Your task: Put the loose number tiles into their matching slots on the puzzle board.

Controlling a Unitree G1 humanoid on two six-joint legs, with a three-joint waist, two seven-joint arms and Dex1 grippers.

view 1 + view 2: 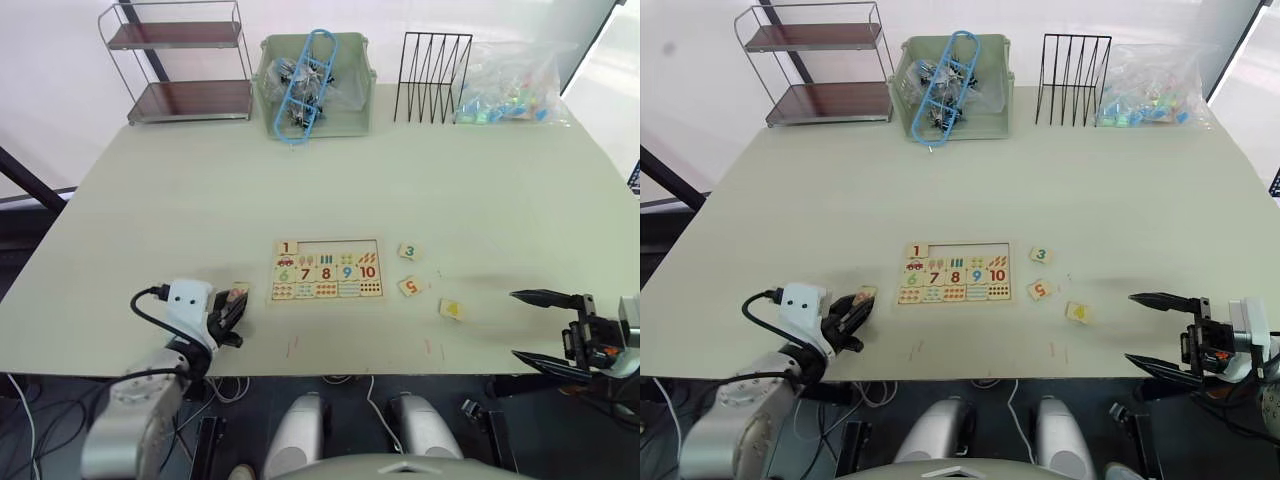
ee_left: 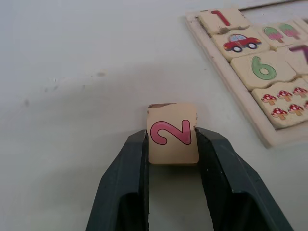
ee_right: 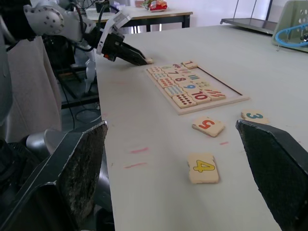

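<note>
While the left gripper (image 2: 172, 142) pinches the 2 tile (image 2: 172, 134) tight just left of the puzzle board (image 1: 325, 271), the right gripper (image 1: 545, 325) waits at the near right with its jaws wide apart. Tiles 3 (image 1: 408, 251), 5 (image 1: 409, 287) and 4 (image 1: 451, 309) lie loose right of the board, and the 1 tile (image 1: 286, 248) sits in its far-left slot.

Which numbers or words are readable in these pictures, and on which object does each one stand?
"2", pink, on the pale-wood tile between the left gripper fingers.
"1" on the tile in the flat pale-wood puzzle board top row.
"6 7 8 9 10" on the board's number row.
"3", "5", "4" on loose tiles on the table.
No words anywhere.
</note>
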